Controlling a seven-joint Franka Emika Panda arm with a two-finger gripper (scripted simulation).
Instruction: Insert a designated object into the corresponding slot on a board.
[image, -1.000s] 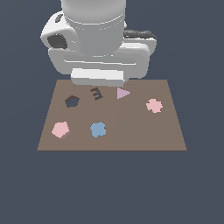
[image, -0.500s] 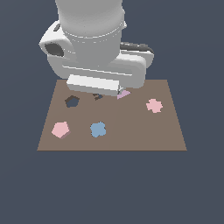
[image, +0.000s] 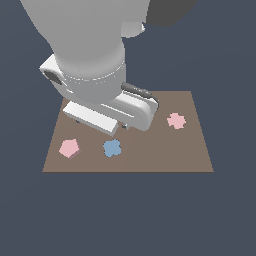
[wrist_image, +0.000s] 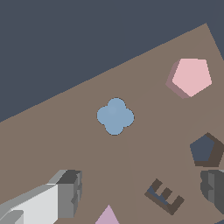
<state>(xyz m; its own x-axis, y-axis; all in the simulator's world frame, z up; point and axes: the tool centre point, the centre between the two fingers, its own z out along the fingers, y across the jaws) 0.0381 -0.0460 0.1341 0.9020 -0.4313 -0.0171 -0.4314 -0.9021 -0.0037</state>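
On the board (image: 195, 150), the pink pentagon block (wrist_image: 191, 76) lies apart from the wide, empty gripper (wrist_image: 140, 192); the pentagon slot (wrist_image: 204, 150) sits between them.

— Where does the exterior view sit?
— High, facing the board (image: 195, 150) front-on.
— The wrist view?
— Close above, looking down; both share the pentagon block (image: 69, 148) (wrist_image: 191, 76) and blue cross (image: 112, 147) (wrist_image: 115, 116).

Simulated test scene, flat brown board (image: 195, 150) floating on featureless dark blue-grey ground (no room, no furniture)
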